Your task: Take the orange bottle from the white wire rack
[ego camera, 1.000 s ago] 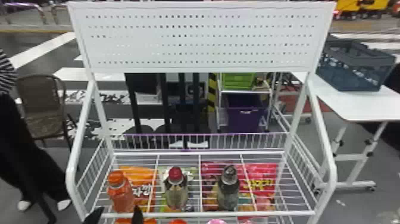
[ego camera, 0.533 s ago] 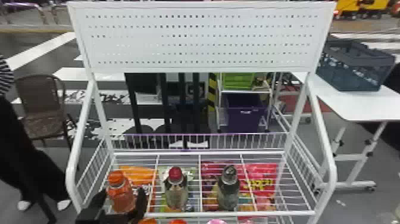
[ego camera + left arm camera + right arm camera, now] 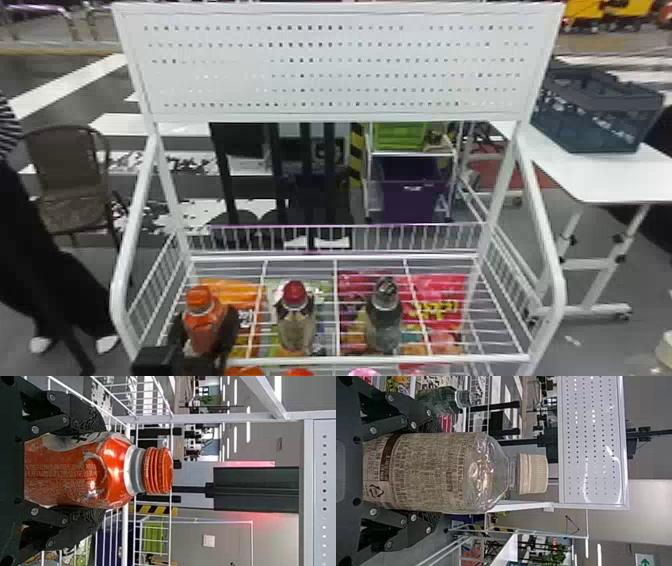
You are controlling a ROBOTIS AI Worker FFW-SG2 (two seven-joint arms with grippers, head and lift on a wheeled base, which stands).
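indoor hall, shop-like corner | wire rack [image 3: 380,358], bottles [image 3: 204,322], snack packets [image 3: 442,305] | ceiling strip lights [image 3: 248,426]

The orange bottle [image 3: 202,330] has an orange cap [image 3: 158,470] above a pale grey neck. White covers the wire rack [image 3: 380,358], its panel [image 3: 350,65] patterned with rows of dark dots. Another bottle [image 3: 435,471] is clear with a beige label, brown-banded, under a cream cap [image 3: 533,473]. Behind, a post [image 3: 356,155] is striped yellow and black, a bin [image 3: 415,197] deep purple.

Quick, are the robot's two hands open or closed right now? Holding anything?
Left gripper: closed on the orange bottle.
Right gripper: closed on a clear, pale-capped bottle.
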